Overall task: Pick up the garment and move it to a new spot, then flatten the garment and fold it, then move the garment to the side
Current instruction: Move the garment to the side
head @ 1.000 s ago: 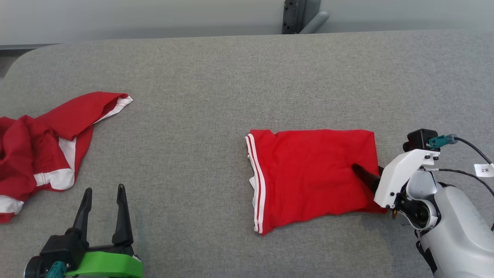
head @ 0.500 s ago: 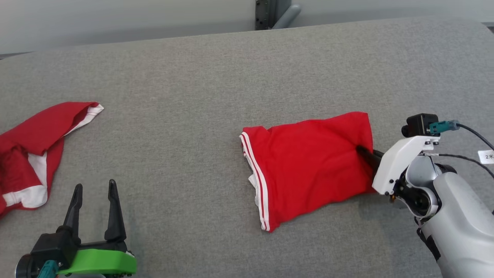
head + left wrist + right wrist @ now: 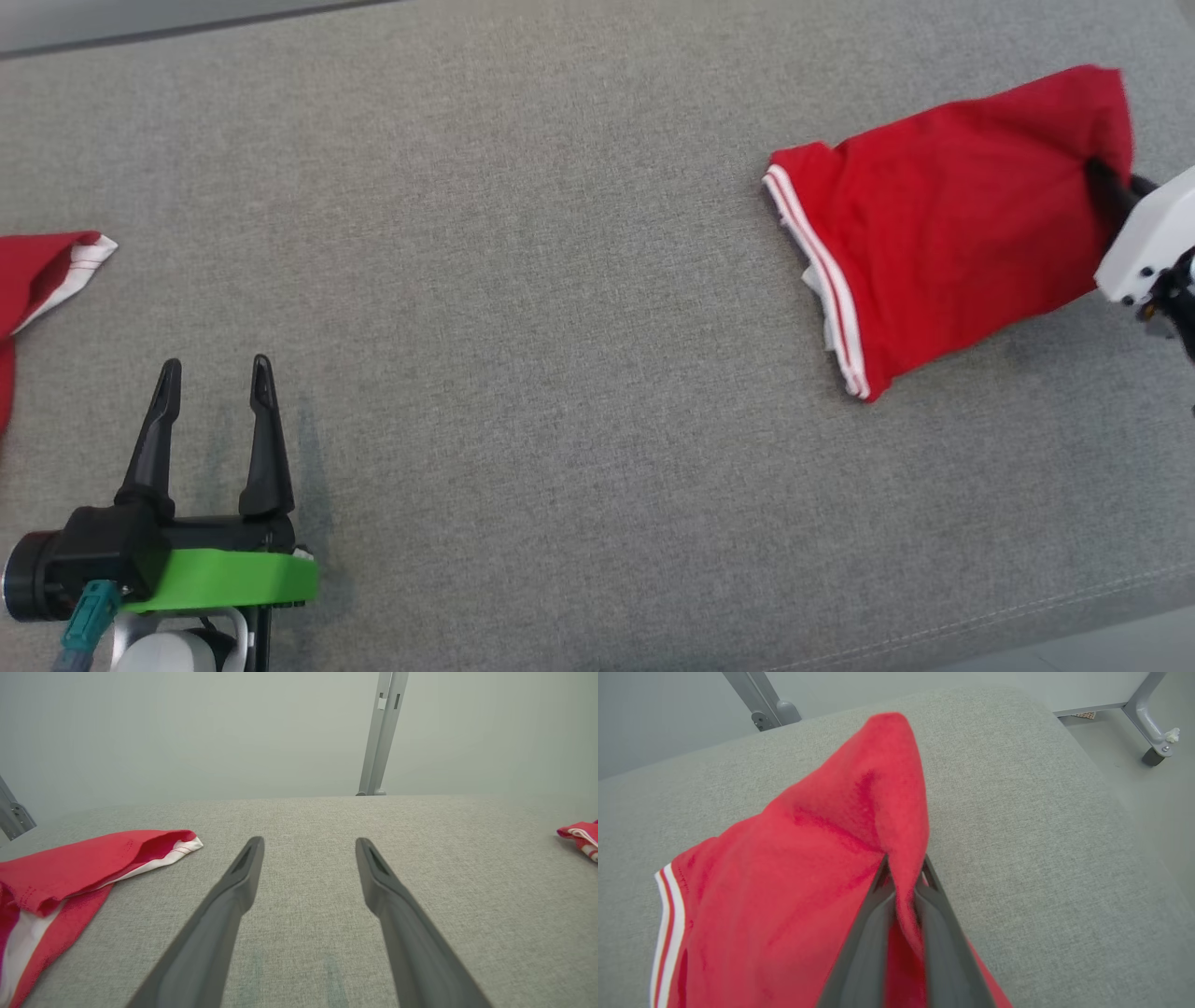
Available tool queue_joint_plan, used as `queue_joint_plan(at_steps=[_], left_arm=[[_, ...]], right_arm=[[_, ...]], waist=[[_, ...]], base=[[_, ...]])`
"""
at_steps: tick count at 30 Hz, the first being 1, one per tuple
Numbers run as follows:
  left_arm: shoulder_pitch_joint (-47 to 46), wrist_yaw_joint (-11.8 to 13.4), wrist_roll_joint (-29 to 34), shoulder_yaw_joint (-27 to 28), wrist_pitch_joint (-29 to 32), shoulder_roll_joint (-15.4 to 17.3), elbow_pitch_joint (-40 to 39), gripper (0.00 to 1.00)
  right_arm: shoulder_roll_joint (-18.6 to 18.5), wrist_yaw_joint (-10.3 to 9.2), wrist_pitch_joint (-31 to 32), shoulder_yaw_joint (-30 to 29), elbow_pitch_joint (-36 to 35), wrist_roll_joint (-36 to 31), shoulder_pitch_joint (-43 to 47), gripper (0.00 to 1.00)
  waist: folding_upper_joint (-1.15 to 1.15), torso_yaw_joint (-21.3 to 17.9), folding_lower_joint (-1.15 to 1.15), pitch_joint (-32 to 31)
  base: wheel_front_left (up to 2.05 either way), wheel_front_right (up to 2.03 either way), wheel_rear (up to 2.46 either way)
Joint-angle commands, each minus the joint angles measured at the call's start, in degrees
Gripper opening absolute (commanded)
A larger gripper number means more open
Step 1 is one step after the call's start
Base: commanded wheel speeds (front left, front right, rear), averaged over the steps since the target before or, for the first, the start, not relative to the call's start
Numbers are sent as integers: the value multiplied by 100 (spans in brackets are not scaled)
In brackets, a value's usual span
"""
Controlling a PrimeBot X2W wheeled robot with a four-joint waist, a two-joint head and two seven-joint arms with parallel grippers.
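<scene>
— Where do we have the garment [image 3: 943,215]?
— Folded, far right on the surface [image 3: 560,327], right tool [image 3: 904,870] clamped on its edge; left tool [image 3: 215,364] apart, idle.
— We should drag low and slow, so the folds hold.

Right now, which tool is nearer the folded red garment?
Right. The right tool is shut on an edge of the folded red garment; the left tool is open, far off to the garment's left.
</scene>
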Motion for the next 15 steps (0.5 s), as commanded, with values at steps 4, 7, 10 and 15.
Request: queue_joint_plan(at_steps=[4,7,10,15], left_arm=[[-145,-20,13,45,1,188,-92,100],[-119,-21,-2,49,1,247,-115,100],[-90,-22,-32,62,1,298,-138,100],[-51,-23,-51,69,1,330,-142,100]], right_arm=[[-295,1,20,-477,322,-349,-445,0],[-466,1,-9,-795,639,-630,-664,0],[-626,1,-81,-1064,928,-917,-841,0],[-671,0,-289,-1482,1365,-1462,-1085,0]], waist=[[0,11,0,681],[0,82,0,784],[0,146,0,831],[0,194,0,831]], base=[[0,0,0],[0,0,0],[0,0,0],[0,0,0]])
